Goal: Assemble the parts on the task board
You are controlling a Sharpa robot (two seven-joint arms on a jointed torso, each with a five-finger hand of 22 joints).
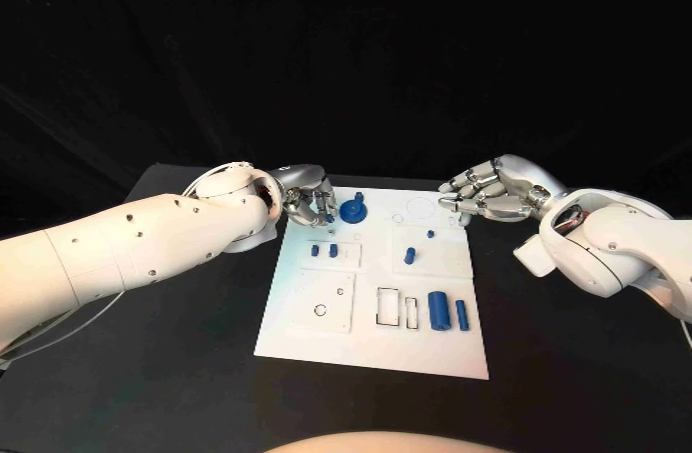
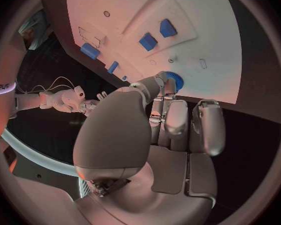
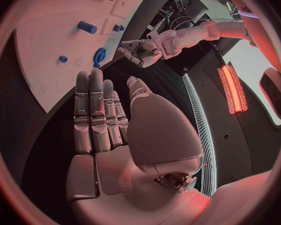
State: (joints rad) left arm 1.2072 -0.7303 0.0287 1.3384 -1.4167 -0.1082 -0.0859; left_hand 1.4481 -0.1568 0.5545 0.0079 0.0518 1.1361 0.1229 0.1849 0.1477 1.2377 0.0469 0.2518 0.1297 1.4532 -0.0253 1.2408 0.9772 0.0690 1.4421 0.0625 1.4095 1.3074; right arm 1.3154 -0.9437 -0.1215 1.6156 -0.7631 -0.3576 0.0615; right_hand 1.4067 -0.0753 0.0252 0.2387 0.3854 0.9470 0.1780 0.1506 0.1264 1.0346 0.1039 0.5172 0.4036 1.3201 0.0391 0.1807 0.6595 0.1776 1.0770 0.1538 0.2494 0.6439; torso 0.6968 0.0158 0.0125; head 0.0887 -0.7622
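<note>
The white task board lies in the middle of the black table. A blue gear-like part with a knob stands near the board's far left corner. My left hand hovers right beside it, fingertips bent down next to the gear, which they partly hide. From the right wrist, the left hand appears a little apart from the gear. My right hand hangs over the board's far right corner, fingers straight and together, holding nothing.
Two small blue blocks sit in the board's left middle and a blue piece lies at the centre right. Two blue cylinders lie near the front right, beside rectangular slots. Bare black table surrounds the board.
</note>
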